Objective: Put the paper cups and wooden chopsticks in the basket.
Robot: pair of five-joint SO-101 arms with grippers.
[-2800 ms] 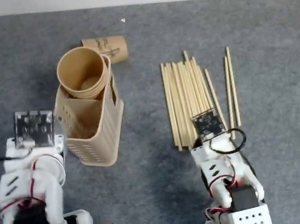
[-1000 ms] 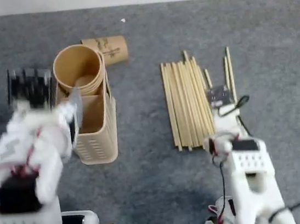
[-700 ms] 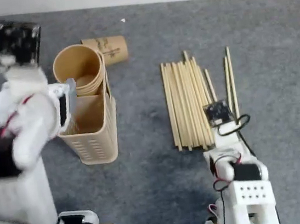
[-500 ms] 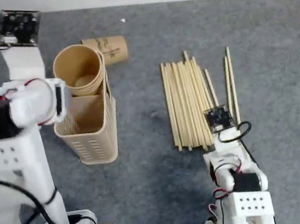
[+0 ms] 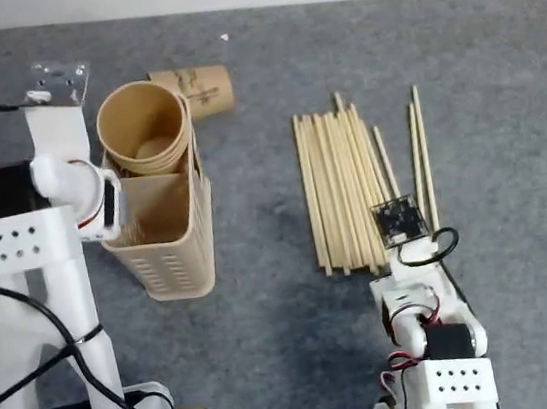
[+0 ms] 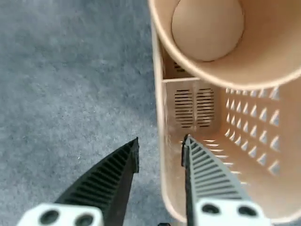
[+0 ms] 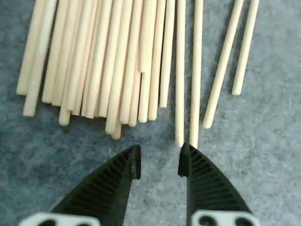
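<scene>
- While my left end effector (image 6: 161, 140) straddles the basket (image 6: 244, 155) wall, released, my right end effector (image 7: 160, 148), also released, faces the chopsticks (image 7: 117, 61).
- Likely next: advance, clench a pair.

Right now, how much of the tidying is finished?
Done: nested cups stand in the basket. In hand: nothing; the left gripper is open astride the basket's wall, the right gripper open just short of the chopsticks. Left: one loose cup lying beyond the basket, and every chopstick.
</scene>
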